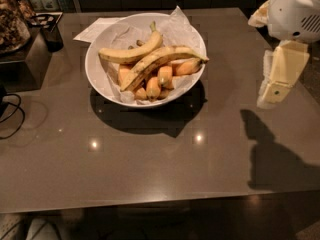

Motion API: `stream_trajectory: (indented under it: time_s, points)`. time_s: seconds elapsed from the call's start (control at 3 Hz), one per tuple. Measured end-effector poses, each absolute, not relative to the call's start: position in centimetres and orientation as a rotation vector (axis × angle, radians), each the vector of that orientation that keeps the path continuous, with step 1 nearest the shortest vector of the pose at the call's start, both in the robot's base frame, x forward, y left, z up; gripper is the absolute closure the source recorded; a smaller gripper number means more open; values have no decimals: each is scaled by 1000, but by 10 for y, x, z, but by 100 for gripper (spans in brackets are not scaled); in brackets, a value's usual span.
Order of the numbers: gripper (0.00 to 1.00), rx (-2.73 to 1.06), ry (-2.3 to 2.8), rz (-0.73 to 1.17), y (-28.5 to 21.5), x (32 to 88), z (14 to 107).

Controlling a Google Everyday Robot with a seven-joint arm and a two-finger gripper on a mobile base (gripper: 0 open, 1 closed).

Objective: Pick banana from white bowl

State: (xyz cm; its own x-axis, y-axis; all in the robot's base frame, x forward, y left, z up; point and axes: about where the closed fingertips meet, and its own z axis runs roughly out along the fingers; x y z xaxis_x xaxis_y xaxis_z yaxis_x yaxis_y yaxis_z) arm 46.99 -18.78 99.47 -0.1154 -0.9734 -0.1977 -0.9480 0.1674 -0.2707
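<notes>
Spotted banana [161, 59] lies across white bowl [94, 79], atop orange fruits [159, 77], touching cleaner banana [131, 54] at its 11 o'clock; gripper [274, 86] hangs over table [150, 169], 3 o'clock of bowl, well apart; claw state: open.

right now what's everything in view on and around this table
wide glossy white bowl: one, white, table's far centre
crumpled paper lining: one, white, inside bowl
long brown-streaked banana: one, yellow, topmost in bowl
shorter clean banana: one, yellow, behind it
stubby orange fruits: several, orange, under bananas
flat paper sheet: one, white, behind bowl
dark boxy object: one, dark brown, far left
black cable: one, black, left edge
glossy grey-brown table: one, grey-brown, under everything
cream end effector: one, cream, above table's right side, apart from bowl
</notes>
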Motion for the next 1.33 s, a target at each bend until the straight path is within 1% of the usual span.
stream_trajectory:
  time_s: [0.33, 1.0, 1.33]
  points:
    - [0, -1834, 2124, -109, -188, 470, 995]
    - [0, -1890, 1998, 14, -132, 515, 1014]
    - [5, -1903, 1959, 90, -107, 538, 1020]
